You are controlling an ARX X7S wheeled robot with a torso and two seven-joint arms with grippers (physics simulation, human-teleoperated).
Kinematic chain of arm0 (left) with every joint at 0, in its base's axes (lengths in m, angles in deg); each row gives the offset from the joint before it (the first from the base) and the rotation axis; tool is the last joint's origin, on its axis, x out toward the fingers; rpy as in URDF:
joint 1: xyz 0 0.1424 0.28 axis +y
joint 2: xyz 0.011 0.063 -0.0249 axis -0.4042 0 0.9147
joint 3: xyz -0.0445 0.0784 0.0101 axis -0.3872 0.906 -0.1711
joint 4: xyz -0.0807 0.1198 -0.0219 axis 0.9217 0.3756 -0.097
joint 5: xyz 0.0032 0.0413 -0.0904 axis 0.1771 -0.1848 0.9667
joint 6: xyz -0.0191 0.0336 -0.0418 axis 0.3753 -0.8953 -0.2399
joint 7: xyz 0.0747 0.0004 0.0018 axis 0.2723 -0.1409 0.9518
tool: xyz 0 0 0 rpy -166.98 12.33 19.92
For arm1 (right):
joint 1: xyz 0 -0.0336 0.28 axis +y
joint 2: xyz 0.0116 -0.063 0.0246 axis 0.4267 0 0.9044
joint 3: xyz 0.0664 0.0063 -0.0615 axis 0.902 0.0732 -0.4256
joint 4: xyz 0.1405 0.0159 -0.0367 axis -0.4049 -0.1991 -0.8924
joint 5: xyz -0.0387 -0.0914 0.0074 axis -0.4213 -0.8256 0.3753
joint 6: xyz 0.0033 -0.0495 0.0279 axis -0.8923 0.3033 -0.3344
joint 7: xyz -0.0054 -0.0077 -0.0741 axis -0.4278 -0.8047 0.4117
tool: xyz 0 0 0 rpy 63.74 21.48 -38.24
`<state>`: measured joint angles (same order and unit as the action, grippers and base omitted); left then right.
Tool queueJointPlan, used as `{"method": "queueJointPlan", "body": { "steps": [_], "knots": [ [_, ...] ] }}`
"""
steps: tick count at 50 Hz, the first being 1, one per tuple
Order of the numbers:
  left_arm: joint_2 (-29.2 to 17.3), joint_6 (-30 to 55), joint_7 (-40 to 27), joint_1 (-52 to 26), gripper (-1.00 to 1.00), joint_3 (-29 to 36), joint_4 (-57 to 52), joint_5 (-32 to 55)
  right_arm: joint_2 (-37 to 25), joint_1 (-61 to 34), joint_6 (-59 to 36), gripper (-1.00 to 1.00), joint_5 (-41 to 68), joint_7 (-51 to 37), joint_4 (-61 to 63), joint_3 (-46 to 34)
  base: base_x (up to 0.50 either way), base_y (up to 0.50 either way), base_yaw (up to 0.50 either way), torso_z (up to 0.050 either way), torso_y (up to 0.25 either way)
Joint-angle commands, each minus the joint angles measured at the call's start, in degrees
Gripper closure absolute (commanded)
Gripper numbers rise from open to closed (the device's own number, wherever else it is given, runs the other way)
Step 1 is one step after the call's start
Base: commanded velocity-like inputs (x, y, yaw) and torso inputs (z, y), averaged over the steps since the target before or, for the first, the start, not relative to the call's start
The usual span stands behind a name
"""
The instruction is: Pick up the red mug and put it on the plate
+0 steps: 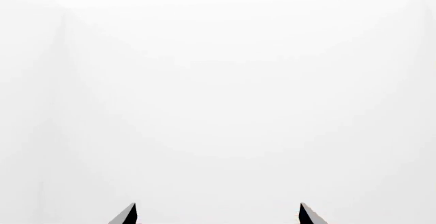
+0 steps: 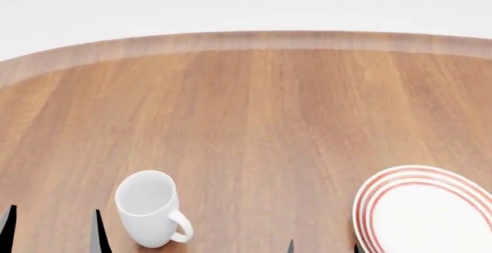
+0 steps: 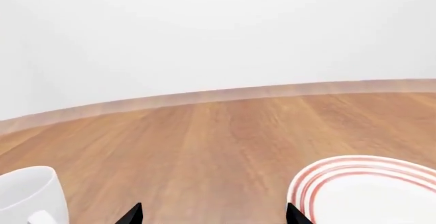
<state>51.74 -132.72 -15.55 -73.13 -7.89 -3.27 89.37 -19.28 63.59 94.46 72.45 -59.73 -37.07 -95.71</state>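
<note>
The red mug is out of view in all three views. The plate [image 2: 425, 212], white with red rings round its rim, lies at the near right of the wooden table, cut by the head view's edge; it also shows in the right wrist view as the plate [image 3: 368, 191]. My right gripper [image 2: 323, 248] [image 3: 214, 216] is open just left of the plate, with only bare wood between its fingertips. At the near left, my left gripper [image 2: 52, 230] [image 1: 218, 215] is open and empty, and its wrist view shows only blank white.
A plain white mug [image 2: 150, 207] [image 3: 30, 196] stands upright at the near left, handle toward the right, just right of my left gripper. The round wooden table [image 2: 254, 109] curves away to a far edge [image 2: 254, 38], with white background beyond it.
</note>
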Motion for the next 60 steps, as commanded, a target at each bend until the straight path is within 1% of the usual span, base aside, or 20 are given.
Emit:
{"method": "queueJointPlan", "body": {
  "steps": [1,4,8,10,11,14,18,20,22,27,32,39,43,47,52,60],
  "knots": [
    [0.0,-0.5,-0.3,-0.1,-1.00,0.1,0.2,0.0,-0.7,0.2,0.3,-1.00,-1.2,0.6,0.3,-1.4,0.00,0.00,0.00,0.000,0.000],
    [-0.1,-0.4,-0.3,-0.1,-1.00,0.3,0.2,0.2,-0.7,0.0,-0.3,-1.00,-1.8,-0.2,0.3,-1.5,0.00,0.00,0.00,0.000,0.000],
    [-0.2,-0.4,0.0,-0.1,-1.00,0.6,0.2,0.7,-0.6,0.9,1.2,-1.00,0.4,0.6,1.0,-0.7,0.00,0.00,0.00,0.000,0.000],
    [-0.2,-0.9,-0.1,-0.2,-1.00,0.6,0.4,0.5,-1.3,2.0,1.9,-1.00,-0.4,0.4,2.4,-0.7,0.00,0.00,0.00,0.000,0.000],
    [-0.2,-1.0,-0.1,-0.3,-1.00,0.6,0.5,0.5,-2.6,3.5,1.0,-1.00,-0.2,-0.2,6.8,-0.5,0.00,0.00,0.00,0.000,0.000],
    [-0.3,-1.3,0.0,-0.3,-1.00,0.7,0.7,0.4,-5.0,5.5,-2.3,-1.00,0.3,-1.9,13.1,0.0,0.00,0.00,0.00,0.000,0.000],
    [-0.3,-1.5,-0.1,-0.4,-1.00,0.8,0.7,0.4,-7.4,7.5,-5.5,-1.00,-2.6,-4.2,17.7,-0.3,0.00,0.00,0.00,0.000,0.000],
    [-0.4,-1.7,0.0,-0.4,-1.00,0.9,0.8,0.4,-8.9,9.2,-7.1,-1.00,-1.1,-4.7,21.5,0.7,0.00,0.00,0.00,0.000,0.000],
    [-0.4,-1.6,0.1,-0.5,-1.00,1.0,0.8,0.6,-10.7,11.0,-8.7,-1.00,-2.1,-5.7,25.3,0.8,0.00,0.00,0.00,0.000,0.000],
    [-0.5,-1.5,0.1,-0.5,-1.00,1.2,0.7,0.6,-13.5,14.6,-11.6,-1.00,-3.3,-7.3,31.1,1.0,0.00,0.00,0.00,0.000,0.000],
    [-0.6,-1.7,0.1,-0.5,-1.00,1.3,0.9,0.7,-15.4,18.0,-12.2,-1.00,-5.5,-8.2,34.2,0.7,0.00,0.00,0.00,0.000,0.000],
    [-0.6,-2.1,0.0,-0.6,-1.00,1.4,1.0,0.7,-18.0,24.0,-9.5,-1.00,-9.3,-9.0,36.0,0.4,0.00,0.00,0.00,0.000,0.000],
    [-0.7,-1.9,0.2,-0.6,-1.00,1.6,1.0,1.0,-19.4,27.0,-8.7,-1.00,-14.2,-10.5,36.9,0.1,0.00,0.00,0.00,0.000,0.000],
    [-0.8,-1.8,0.1,-0.6,-1.00,1.7,0.9,0.9,-20.3,30.8,-4.1,-1.00,-15.5,-11.3,35.4,0.5,0.00,0.00,0.00,0.000,0.000],
    [-0.9,-1.7,0.1,-0.6,-1.00,1.8,0.9,1.1,-21.4,35.1,2.7,-1.00,-14.1,-11.4,34.5,1.4,0.00,0.00,0.00,0.000,0.000],
    [-0.9,-1.7,-0.1,-0.7,-1.00,1.9,0.9,1.0,-22.0,39.2,9.4,-1.00,-16.0,-11.4,32.6,0.1,0.00,0.00,0.00,0.000,0.000]
  ]
}}
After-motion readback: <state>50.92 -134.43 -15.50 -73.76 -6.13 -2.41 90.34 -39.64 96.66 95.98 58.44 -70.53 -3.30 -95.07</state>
